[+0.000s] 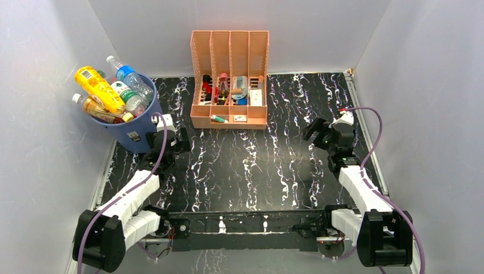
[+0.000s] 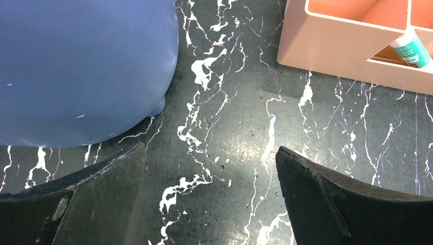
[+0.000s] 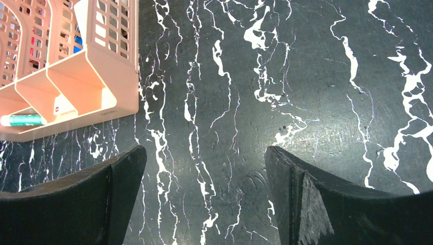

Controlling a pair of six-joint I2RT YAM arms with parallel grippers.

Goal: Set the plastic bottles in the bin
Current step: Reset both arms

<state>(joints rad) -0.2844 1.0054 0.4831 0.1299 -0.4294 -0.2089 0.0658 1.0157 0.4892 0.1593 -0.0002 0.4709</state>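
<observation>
The blue bin (image 1: pixel 130 132) stands at the back left and is crammed with several plastic bottles. Among them are a yellow one (image 1: pixel 97 88), a clear one with a blue label (image 1: pixel 126 73) and an orange juice one (image 1: pixel 96 110), all sticking out over the rim. My left gripper (image 1: pixel 168 142) hangs open just right of the bin, whose blue wall (image 2: pixel 76 66) fills the upper left of the left wrist view. Only bare tabletop lies between its fingers (image 2: pixel 209 153). My right gripper (image 1: pixel 319 134) is open over the right part of the table, with nothing between its fingers (image 3: pixel 205 150).
A peach slotted desk organizer (image 1: pixel 228 80) with small items among its dividers stands at the back centre; its front corner shows in the left wrist view (image 2: pixel 332 56) and in the right wrist view (image 3: pixel 76 76). White walls enclose the black marbled table (image 1: pixel 257 165).
</observation>
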